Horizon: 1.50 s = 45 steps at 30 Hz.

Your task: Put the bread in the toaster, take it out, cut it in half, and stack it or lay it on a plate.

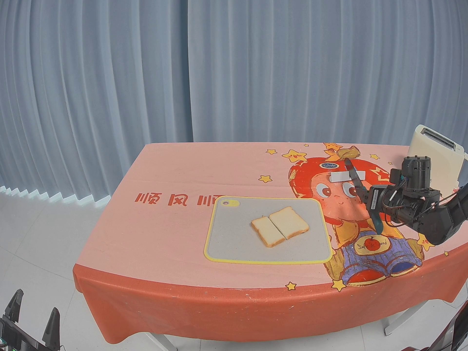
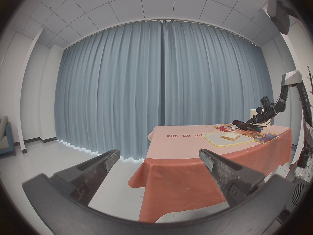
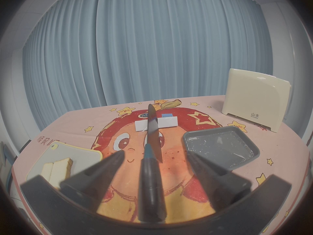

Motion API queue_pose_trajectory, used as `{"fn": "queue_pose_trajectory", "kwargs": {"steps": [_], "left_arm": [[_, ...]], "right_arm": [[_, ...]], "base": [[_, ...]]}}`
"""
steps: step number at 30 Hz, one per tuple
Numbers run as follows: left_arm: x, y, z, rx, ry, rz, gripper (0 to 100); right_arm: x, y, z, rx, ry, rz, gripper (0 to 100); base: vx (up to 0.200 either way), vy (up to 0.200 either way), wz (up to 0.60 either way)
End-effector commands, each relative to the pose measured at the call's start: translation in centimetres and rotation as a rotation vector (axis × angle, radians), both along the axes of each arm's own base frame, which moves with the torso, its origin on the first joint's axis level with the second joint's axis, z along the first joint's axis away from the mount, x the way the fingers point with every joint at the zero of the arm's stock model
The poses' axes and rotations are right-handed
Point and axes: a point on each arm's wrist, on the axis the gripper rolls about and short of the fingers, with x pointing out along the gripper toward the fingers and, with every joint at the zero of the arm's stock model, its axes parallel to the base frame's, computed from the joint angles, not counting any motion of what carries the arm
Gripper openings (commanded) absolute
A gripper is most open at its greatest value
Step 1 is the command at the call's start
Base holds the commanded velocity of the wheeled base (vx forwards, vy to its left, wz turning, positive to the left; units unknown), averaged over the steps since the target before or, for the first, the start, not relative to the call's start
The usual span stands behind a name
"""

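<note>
The bread (image 1: 288,222) lies in two halves, side by side and touching, on the cutting board (image 1: 234,242), so the cut looks done. The right pincer (image 3: 155,154) is above the surface (image 1: 175,181), to the right of the board. The knife (image 3: 153,131) is in line with it, blade pointing away. The pincer does not press on the handle.

I judge that the step in hand is to put the knife away. To do this well, the knife should go down low and flat on bare cloth between the board and the grey tray (image 3: 221,147), touching neither, and only then be released.

After that the halves must go to the tray. It stands on the other side of the knife from the board, near the toaster (image 3: 256,98), so the knife itself may be in the way. A small white card (image 3: 168,122) lies near the blade tip. The left pincer (image 2: 158,154) is spread and holds nothing, low beside the surface and well apart from the bread.
</note>
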Motion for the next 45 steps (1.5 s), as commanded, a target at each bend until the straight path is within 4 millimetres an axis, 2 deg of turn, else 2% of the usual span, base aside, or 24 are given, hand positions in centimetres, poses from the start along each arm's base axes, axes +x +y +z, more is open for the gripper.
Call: {"fn": "queue_pose_trajectory", "kwargs": {"steps": [1,31,39,45], "left_arm": [[0.1,0.0,-0.5,0.0,0.007,0.001,100],[0.1,0.0,-0.5,0.0,0.007,0.001,100],[0.1,0.0,-0.5,0.0,0.007,0.0,100],[0.1,0.0,-0.5,0.0,0.007,0.0,100]], "right_arm": [[0.0,0.0,0.1,0.001,-0.004,-0.001,100],[-0.5,0.5,0.8,0.001,-0.025,0.021,100],[-1.5,1.0,2.3,0.011,-0.065,0.042,100],[-3.3,2.7,3.5,0.027,-0.102,0.107,100]], "base": [[0.0,0.0,0.0],[0.0,0.0,0.0],[0.0,0.0,0.0],[0.0,0.0,0.0]]}}
